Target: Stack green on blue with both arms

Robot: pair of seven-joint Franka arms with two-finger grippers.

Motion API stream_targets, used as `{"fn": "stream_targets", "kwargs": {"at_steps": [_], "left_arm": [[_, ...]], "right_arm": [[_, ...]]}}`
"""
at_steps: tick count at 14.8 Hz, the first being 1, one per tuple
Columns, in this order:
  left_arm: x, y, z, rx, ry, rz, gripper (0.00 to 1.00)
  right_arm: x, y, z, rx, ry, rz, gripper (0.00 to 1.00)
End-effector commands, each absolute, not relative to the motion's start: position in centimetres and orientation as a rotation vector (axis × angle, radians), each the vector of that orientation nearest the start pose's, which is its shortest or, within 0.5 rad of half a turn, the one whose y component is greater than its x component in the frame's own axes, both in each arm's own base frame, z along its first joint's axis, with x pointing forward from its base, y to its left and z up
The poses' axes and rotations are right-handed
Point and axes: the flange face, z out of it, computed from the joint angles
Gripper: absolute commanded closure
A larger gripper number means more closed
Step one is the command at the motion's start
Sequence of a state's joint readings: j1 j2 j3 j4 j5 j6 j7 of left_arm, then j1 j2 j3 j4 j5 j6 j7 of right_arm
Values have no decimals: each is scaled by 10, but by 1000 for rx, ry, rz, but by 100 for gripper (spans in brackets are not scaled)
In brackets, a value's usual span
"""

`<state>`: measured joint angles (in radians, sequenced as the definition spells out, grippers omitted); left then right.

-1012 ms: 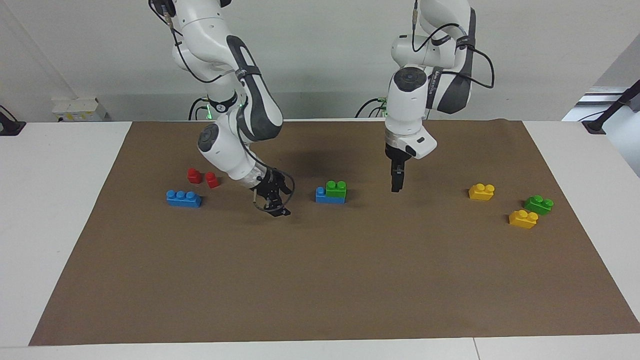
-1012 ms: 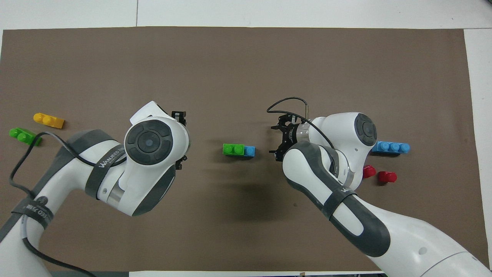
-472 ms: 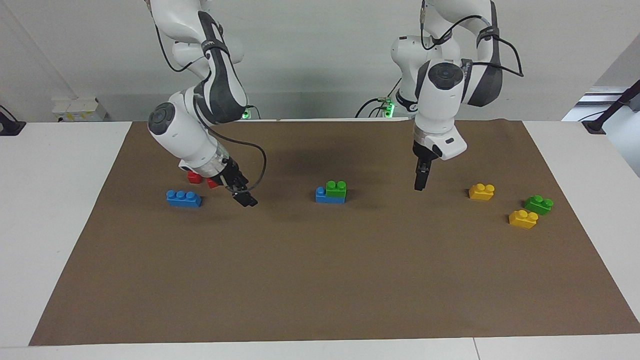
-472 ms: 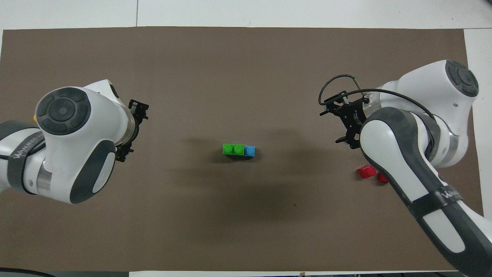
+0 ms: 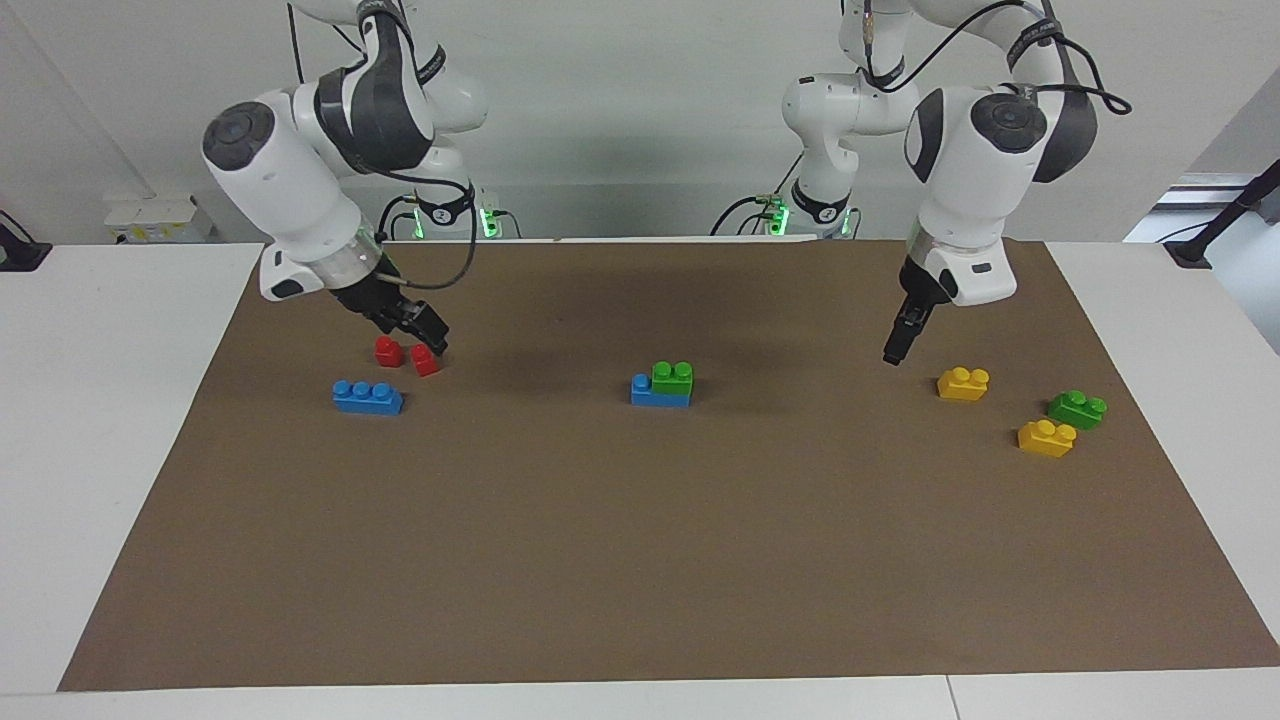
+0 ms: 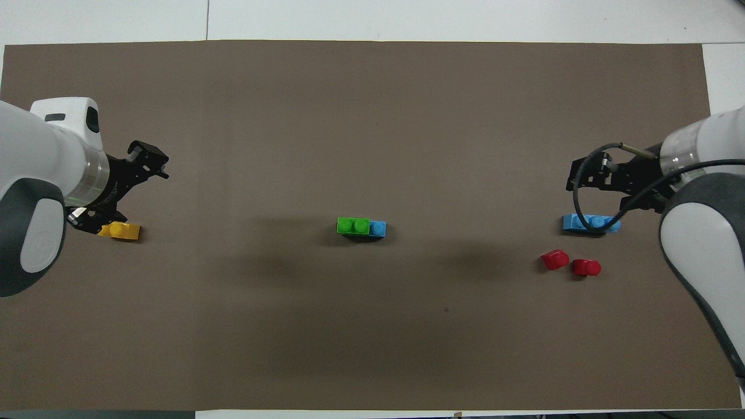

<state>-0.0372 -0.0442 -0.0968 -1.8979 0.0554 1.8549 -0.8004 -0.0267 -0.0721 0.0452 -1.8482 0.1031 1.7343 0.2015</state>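
- The right end effector (image 5: 428, 338) hangs in the air toward the right arm's end of the desk (image 5: 100, 450), over the patch where the reds (image 5: 388, 351) and the spare blue (image 5: 368, 397) lie. Its fingers stand apart and grip nothing.
- The left end effector (image 5: 892, 354) hangs toward the left arm's end, over bare mat (image 5: 640, 560) just beside the near yellow (image 5: 963, 383). It is seen edge-on, open, with nothing in it.
- The reds are the bricks nearest the robots. The two lie close together but apart.
- The near yellow lies a little nearer the robots than the stack.
- The green (image 5: 672, 377) sits on the blue (image 5: 648, 395) at mid-desk, between the two end effectors and well apart from both. It covers the blue's two studs toward the left arm's end; the one stud toward the right arm's end is bare. Neither end effector touches the stack.
- The spare blue lies flat, just farther from the robots than the reds.
- The spare green (image 5: 1077, 409) lies farther out, toward the left arm's end.
- The far yellow (image 5: 1046, 438) lies just beside the spare green, farthest from the robots.
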Motion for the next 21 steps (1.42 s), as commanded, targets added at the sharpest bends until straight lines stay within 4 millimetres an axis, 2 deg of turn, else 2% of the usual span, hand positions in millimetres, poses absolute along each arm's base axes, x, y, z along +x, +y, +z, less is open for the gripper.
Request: {"fn": "stream_targets", "kwargs": {"at_steps": [1, 4, 5, 7, 9, 12, 14, 21], "left_arm": [[538, -52, 532, -3015, -680, 29, 0], [536, -32, 546, -3075, -293, 86, 0], [536, -25, 550, -3084, -194, 96, 0], [537, -19, 560, -3094, -75, 108, 0], [538, -12, 574, -3122, -40, 124, 0], [538, -19, 591, -3159, 7, 108, 0], [540, -29, 594, -3162, 29, 75, 0], [542, -32, 595, -3150, 49, 59, 0]], "right_arm": [[530, 13, 574, -3102, 43, 118, 0], [533, 5, 591, -3148, -87, 119, 0], [536, 2, 591, -3147, -104, 119, 0], [540, -15, 597, -3157, -71, 96, 0], [541, -17, 597, -3157, -66, 96, 0], [541, -15, 596, -3156, -61, 93, 0], [541, -16, 596, -3154, -56, 98, 0], [541, -15, 594, -3156, -49, 96, 0]]}}
